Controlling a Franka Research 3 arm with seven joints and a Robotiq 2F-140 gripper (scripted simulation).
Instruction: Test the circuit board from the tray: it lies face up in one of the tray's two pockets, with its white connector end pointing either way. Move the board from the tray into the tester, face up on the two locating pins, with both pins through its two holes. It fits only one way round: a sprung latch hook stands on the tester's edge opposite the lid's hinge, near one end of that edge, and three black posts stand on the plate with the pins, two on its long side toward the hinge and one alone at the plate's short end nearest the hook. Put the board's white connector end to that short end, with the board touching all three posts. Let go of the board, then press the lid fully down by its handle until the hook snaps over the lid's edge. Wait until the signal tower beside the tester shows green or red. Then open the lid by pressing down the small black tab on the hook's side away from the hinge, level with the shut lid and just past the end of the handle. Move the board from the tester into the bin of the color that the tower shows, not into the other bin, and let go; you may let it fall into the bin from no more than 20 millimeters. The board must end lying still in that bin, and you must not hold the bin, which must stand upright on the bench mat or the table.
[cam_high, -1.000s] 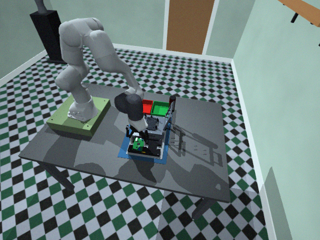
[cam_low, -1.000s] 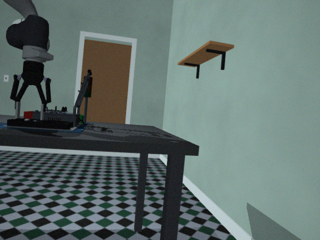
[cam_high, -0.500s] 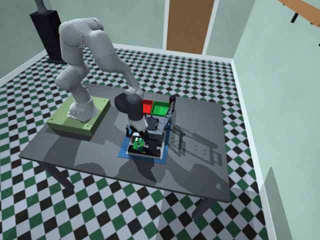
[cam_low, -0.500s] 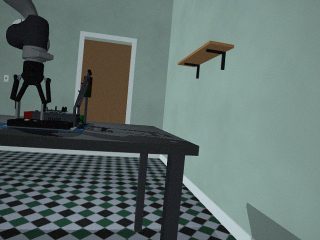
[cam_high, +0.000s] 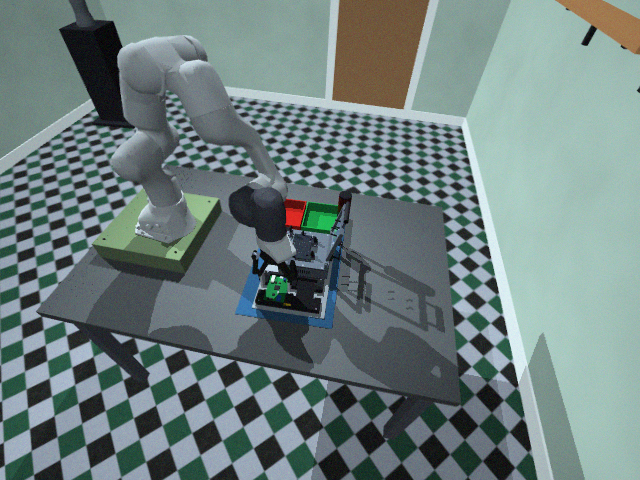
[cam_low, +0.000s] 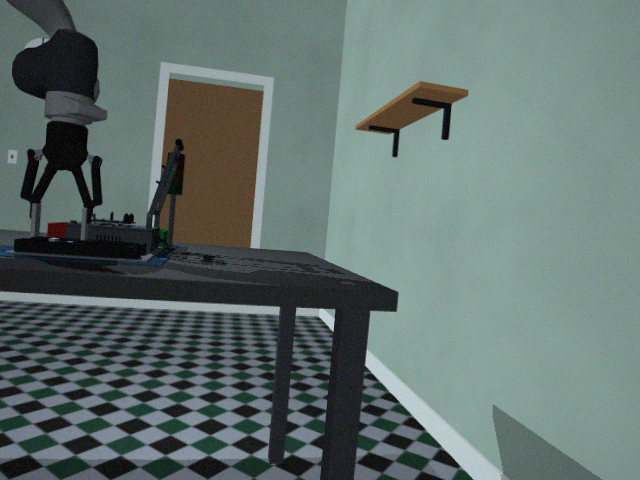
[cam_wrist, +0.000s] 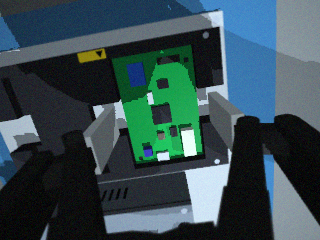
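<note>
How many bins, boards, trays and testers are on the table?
Bins: 2, one red bin and one green bin
Circuit board: 1
Tray: 1
Tester: 1
Total: 5

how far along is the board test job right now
Nothing is finished yet. The circuit board lies face up in its tray pocket. In hand: the gripper is open, its pads on either side of the board, not closed on it. The tester lid is up. Left: lifting the board, seating it, latching, reading the signal tower, binning.
</note>
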